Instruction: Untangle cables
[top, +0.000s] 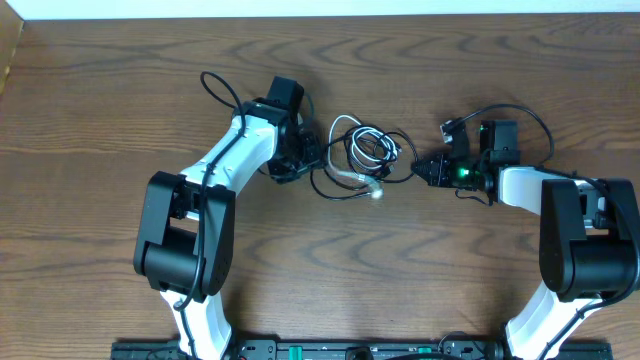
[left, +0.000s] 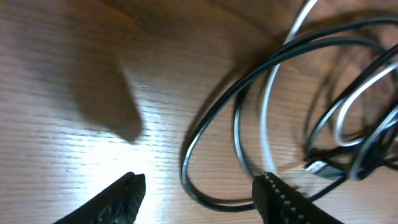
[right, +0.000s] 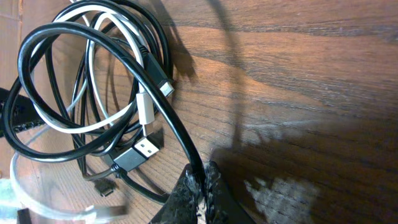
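The cables (top: 365, 155) lie in loose tangled loops on the wooden table between my two grippers, black cords mixed with a white one. My left gripper (top: 305, 157) sits at their left edge. In the left wrist view it (left: 199, 190) is open, and the bottom of a black cable loop (left: 205, 140) lies on the table between its fingers, touching neither. A white cable (left: 266, 118) runs next to the right finger. My right gripper (right: 202, 180) is shut on a black cable (right: 168, 115) at the right side of the bundle. A white cord (right: 115, 121) and a USB plug (right: 140, 149) lie close by.
Thicker black wires of the arms loop behind the left wrist (top: 215, 88) and over the right wrist (top: 525, 115). The table's back edge (top: 320, 18) runs along the top. The arm bases stand at the front left (top: 185, 240) and front right (top: 585, 250).
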